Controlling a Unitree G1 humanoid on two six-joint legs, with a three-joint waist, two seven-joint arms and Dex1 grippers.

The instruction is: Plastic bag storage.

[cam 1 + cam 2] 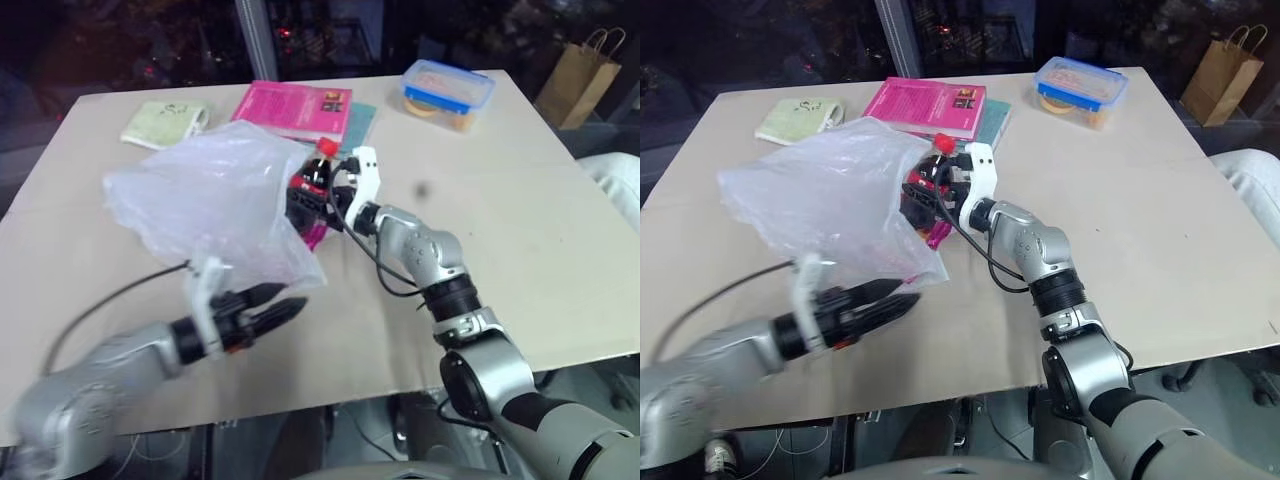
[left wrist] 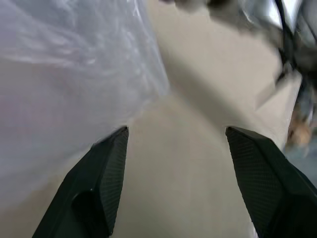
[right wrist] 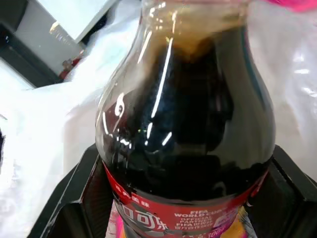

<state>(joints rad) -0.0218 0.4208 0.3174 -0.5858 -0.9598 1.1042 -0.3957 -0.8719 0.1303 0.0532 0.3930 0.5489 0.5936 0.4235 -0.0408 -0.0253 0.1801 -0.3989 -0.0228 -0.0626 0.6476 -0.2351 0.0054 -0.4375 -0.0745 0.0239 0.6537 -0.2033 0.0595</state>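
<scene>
The plastic bag is seen puffed up at the centre left of the frame on the bench. A dark cola bottle is clamped between the fingers of the right tool at the bag's right edge. The left tool is held spread and empty, just below the bag.

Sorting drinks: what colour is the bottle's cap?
Red; the bottle cap shows best in the left eye view.

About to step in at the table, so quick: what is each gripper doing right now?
Left gripper: open, holding nothing, beside the plastic bag.
Right gripper: jaws closed on the cola bottle.
</scene>
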